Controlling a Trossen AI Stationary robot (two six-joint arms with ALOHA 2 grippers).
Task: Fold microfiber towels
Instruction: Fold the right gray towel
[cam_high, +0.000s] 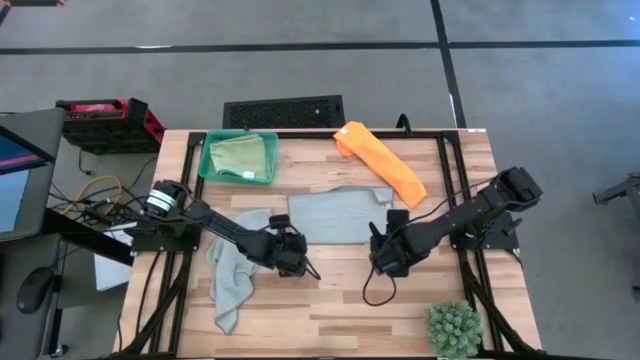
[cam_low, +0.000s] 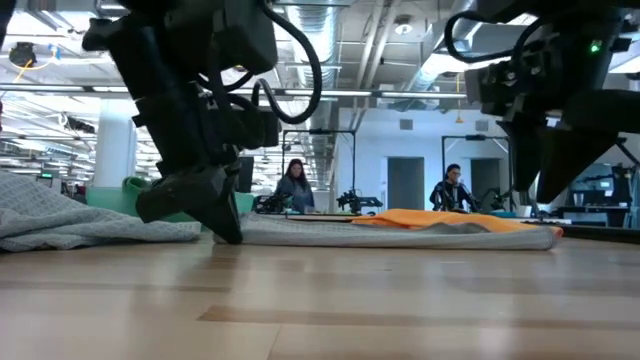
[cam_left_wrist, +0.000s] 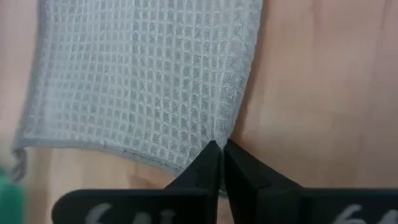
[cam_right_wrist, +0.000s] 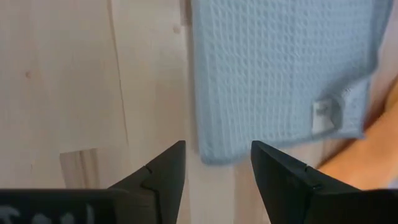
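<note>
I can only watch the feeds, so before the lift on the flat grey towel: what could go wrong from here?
The left gripper is shut only on the very corner of the flat grey towel, so the cloth could slip out. The right gripper is open just short of its corner, so a lift now would be one-sided. The orange towel touching the far edge might drag along.

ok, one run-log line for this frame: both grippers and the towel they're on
left gripper: shut on grey towel near corner | right gripper: open, over its other near corner | towel: flat on table, folded in half once
</note>
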